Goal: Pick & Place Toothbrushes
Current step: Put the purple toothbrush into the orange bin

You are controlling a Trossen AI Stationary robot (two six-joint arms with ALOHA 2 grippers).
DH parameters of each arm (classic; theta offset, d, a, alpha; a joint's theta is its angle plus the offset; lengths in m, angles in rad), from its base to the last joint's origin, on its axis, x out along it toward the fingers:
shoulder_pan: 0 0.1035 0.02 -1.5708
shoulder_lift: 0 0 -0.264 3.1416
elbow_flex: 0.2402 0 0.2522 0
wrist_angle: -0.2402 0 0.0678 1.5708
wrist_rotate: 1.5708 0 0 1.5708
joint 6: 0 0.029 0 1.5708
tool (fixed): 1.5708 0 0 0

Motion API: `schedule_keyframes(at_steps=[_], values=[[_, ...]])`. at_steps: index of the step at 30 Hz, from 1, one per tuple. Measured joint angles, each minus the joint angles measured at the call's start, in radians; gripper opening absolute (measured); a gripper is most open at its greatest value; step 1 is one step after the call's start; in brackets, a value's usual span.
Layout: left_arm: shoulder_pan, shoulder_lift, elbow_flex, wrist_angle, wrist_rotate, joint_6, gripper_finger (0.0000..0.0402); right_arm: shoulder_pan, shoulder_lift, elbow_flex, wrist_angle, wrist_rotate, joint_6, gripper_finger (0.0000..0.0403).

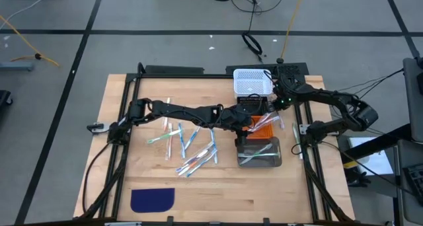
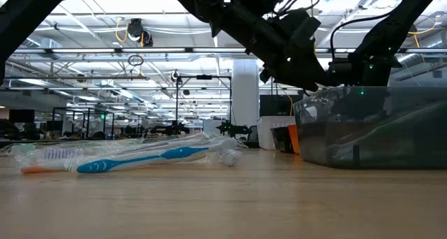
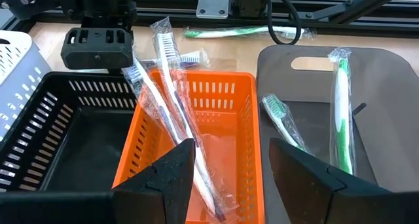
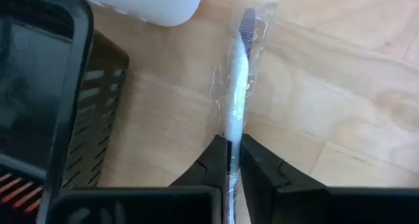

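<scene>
Plastic-wrapped toothbrush [image 4: 236,99] sits clamped in the right hand [image 4: 234,160] near the surface's far edge. Left hand [image 3: 229,168] gapes apart over the orange basket [image 3: 226,119]. Slippery wrap could slide free.

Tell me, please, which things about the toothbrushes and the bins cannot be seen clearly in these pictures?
- High view: the left gripper and arm cover part of the orange bin, so its toothbrushes cannot be counted.
- Low view: the grey bin wall is cloudy; its contents are blurred.
- Right wrist view: the right gripper is shut on a wrapped toothbrush; its handle end is cut off by the picture's edge.
- Left wrist view: the black bin is cut off.
</scene>
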Motion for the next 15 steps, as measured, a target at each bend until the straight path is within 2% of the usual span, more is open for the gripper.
schedule_keyframes(at_steps=[7,15], values=[[0.000,0.000,0.000,0.002,0.000,-0.005,0.0198,-0.017,-0.079,-0.002,-0.012,0.019,-0.018,0.0013],[0.000,0.000,0.000,0.016,0.000,-0.004,0.0198,-0.032,-0.277,-0.001,-0.031,0.022,-0.024,0.0013]])
